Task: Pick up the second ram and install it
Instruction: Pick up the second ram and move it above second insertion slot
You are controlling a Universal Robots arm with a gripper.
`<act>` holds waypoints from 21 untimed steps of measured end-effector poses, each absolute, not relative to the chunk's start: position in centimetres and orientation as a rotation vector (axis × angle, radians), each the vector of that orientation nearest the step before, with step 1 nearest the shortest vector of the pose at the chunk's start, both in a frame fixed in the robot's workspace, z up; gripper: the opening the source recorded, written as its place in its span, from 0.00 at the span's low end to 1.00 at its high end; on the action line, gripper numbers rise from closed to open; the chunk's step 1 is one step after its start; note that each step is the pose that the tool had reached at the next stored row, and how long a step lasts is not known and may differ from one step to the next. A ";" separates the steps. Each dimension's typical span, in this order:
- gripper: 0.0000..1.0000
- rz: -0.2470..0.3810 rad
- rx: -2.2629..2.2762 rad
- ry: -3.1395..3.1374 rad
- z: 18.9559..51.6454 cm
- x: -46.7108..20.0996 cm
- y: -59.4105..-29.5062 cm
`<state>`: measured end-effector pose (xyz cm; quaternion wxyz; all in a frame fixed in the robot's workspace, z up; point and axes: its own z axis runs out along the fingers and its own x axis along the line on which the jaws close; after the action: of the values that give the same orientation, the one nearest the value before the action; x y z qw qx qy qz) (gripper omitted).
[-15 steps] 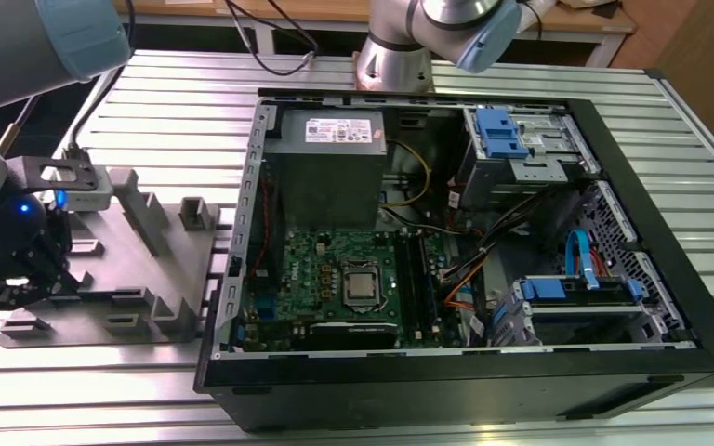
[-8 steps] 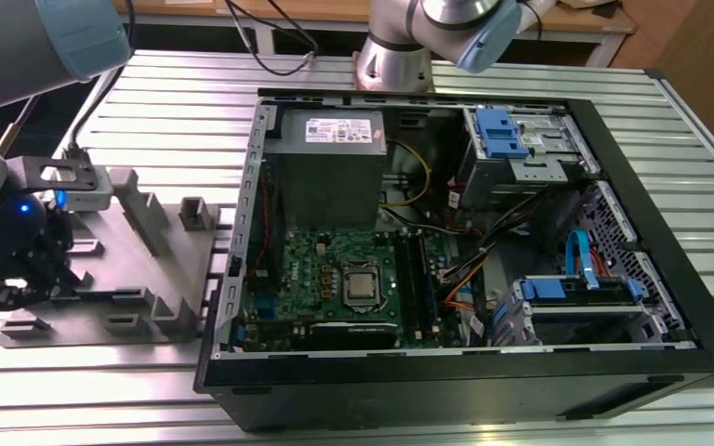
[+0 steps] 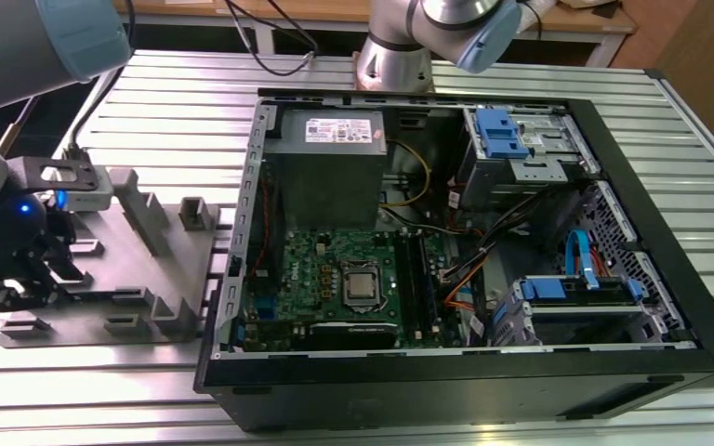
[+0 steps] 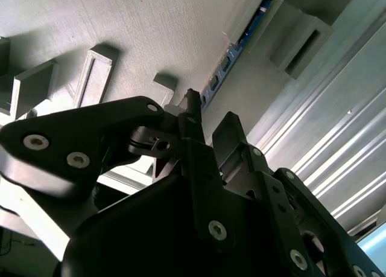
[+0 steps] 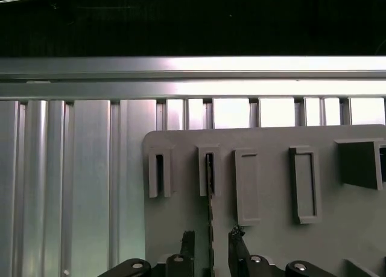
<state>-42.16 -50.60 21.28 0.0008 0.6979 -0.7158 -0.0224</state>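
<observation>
first wrist view: thin dark ram [image 5: 211, 219] w/in spread end effector [image 5: 211, 235].

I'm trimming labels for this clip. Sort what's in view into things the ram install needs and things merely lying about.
For the job:
- second ram, on edge in the holder tray
- gripper, open, a finger on each side of the ram
- motherboard in the open computer case

Just there:
- power supply
- blue drive bracket
- cables
- slatted table
</observation>
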 end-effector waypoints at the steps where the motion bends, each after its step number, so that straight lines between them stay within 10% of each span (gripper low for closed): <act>1: 0.33 -0.070 2.198 -2.242 21.2 -42.2 -50.6; 21: 0.33 -0.065 2.253 -2.188 19.6 -42.5 -50.3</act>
<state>-42.51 -50.34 19.56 -0.0002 0.7172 -0.6965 -0.0207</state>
